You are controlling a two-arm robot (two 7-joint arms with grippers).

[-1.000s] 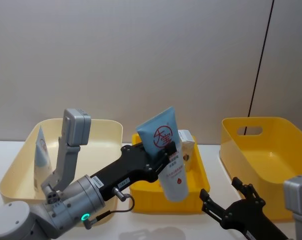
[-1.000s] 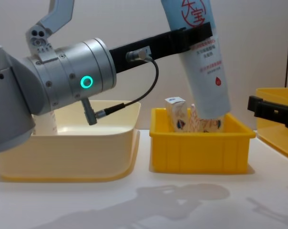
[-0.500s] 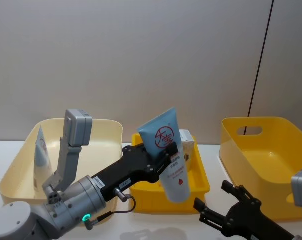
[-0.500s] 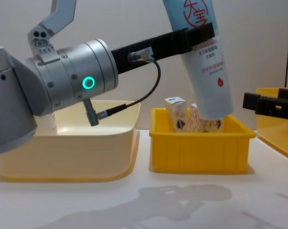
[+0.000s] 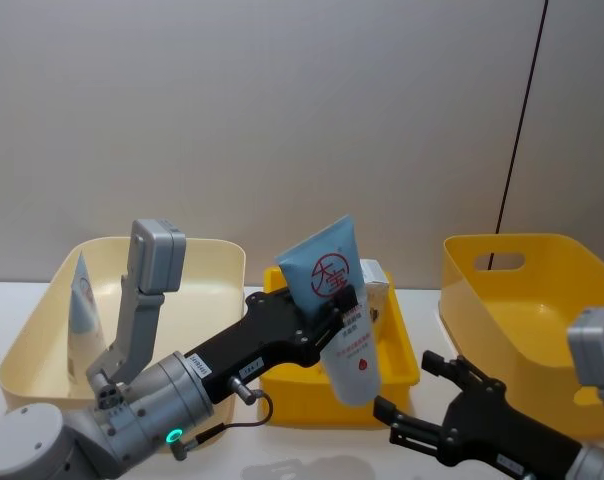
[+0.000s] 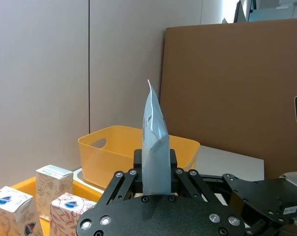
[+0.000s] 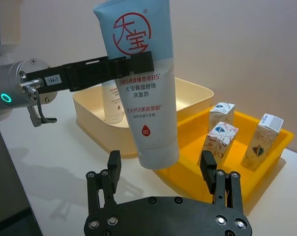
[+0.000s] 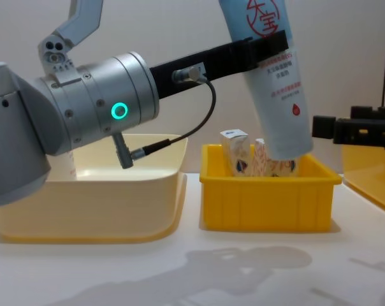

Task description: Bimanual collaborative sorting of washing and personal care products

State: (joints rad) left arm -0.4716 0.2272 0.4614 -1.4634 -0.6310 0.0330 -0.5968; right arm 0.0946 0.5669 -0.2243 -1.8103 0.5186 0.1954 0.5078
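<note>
- The pale-blue squeeze tube (image 5: pixel 320 268) is soft plastic, smooth and satiny.
- The small yellow bin (image 8: pixel 266 204) is hard, smooth plastic with a slight sheen.
- Inside it, the white cartons (image 7: pixel 220 140) are matt printed card.
- Left of that bin, the cream bin (image 8: pixel 84 204) is smooth, semi-gloss plastic.
- Right of it, the large yellow bin (image 5: pixel 542 290) looks like the same plastic.
- The left gripper (image 5: pixel 334 312), clamped on the tube, and the spread right gripper (image 7: pixel 161 164) are matt black with bright metal screws (image 7: pixel 151 200).
- The left arm's housing (image 8: pixel 97 102) looks like satin silver-grey metal.
- The table (image 8: pixel 180 268) is smooth, matt white.

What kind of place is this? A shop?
Probably a robot test room, not a shop. A white table holds three plastic bins before a plain grey wall; the left gripper holds a blue tube near the middle bin, and the right gripper is open nearby.
</note>
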